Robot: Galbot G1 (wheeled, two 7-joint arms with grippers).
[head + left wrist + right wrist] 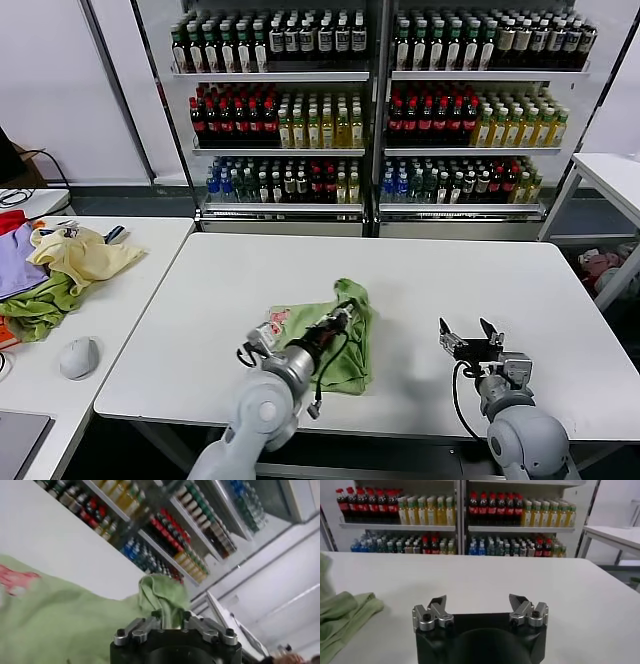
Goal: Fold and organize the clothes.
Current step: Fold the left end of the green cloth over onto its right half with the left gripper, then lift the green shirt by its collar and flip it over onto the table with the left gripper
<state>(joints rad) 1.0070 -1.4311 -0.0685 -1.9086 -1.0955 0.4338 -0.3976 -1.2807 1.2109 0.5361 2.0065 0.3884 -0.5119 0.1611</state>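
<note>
The light sage-green polo shirt [340, 340] lies partly folded at the middle front of the white table [420, 280], its red-and-white print [272, 325] showing at its left edge. My left gripper [347, 311] is opening at a raised fold of the shirt near its far edge. In the left wrist view the fold [162, 597] stands up between the fingers, at the gripper [170, 619]. My right gripper [471, 334] is open and empty above the table, right of the shirt. In the right wrist view it [479, 604] faces bare table, with the shirt's edge [342, 612] off to one side.
A side table [90, 300] on the left holds a pale yellow garment [82, 255], a darker olive cloth [40, 305], a purple piece and a grey mouse [78, 357]. Shelves of bottles [380, 110] stand behind the table. Another white table [610, 175] is at the far right.
</note>
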